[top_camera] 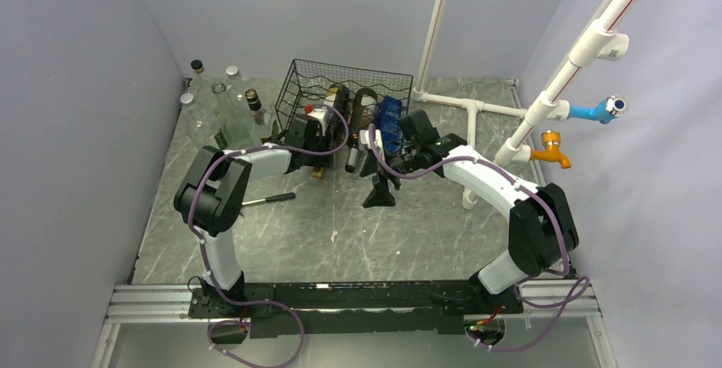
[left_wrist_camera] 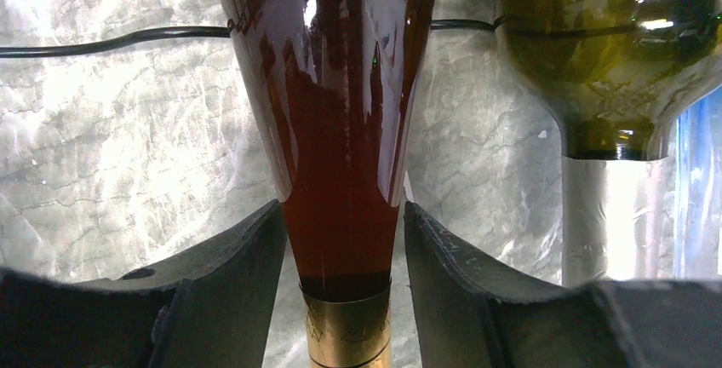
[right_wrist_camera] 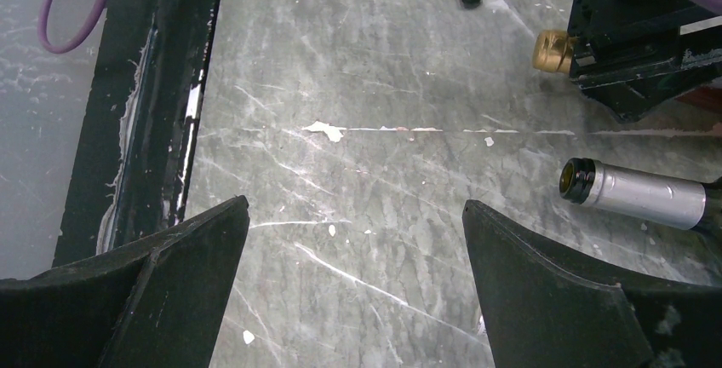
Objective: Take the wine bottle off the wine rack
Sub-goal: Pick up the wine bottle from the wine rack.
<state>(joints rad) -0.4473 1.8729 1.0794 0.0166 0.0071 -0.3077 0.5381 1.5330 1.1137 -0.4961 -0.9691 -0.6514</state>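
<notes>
Two black fingers point(left_wrist_camera: 230, 283) of the left claw point(left_wrist_camera: 342, 215) sit closest, one on each side of the brown wine bottle point(left_wrist_camera: 340, 112), down at its thin neck right by the gold wrap point(left_wrist_camera: 347, 327). They are right at the glass, maybe touching, but can't tell if they squeeze it or just rest there. Bottle lies on its side in the black wire rack point(top_camera: 300, 78) at the back of the table point(right_wrist_camera: 340, 87), neck poking out twd the arms, w/ a green bottle point(left_wrist_camera: 596, 44) just beside it. Right claw point(right_wrist_camera: 356, 215) is spread wide w/ nothing in it, over bare table near the green one's silver neck point(right_wrist_camera: 638, 193). Handling, my guess: it's glass, so hard, smooth & slippy, and it breaks if dropped. Prob heavy too, w/ most of the weight in the fat part, far from the neck. Neck gets thinner twd the cap, so fingers could slide off that way. The wider bit up near the shoulder looks like a safer spot to hold, pressed firm. Held by the neck only, the fat end will want to sag, so pull it straight out along its wire groove, slow, and don't bump the green one. Other claw could go under the fat part to help.
</notes>
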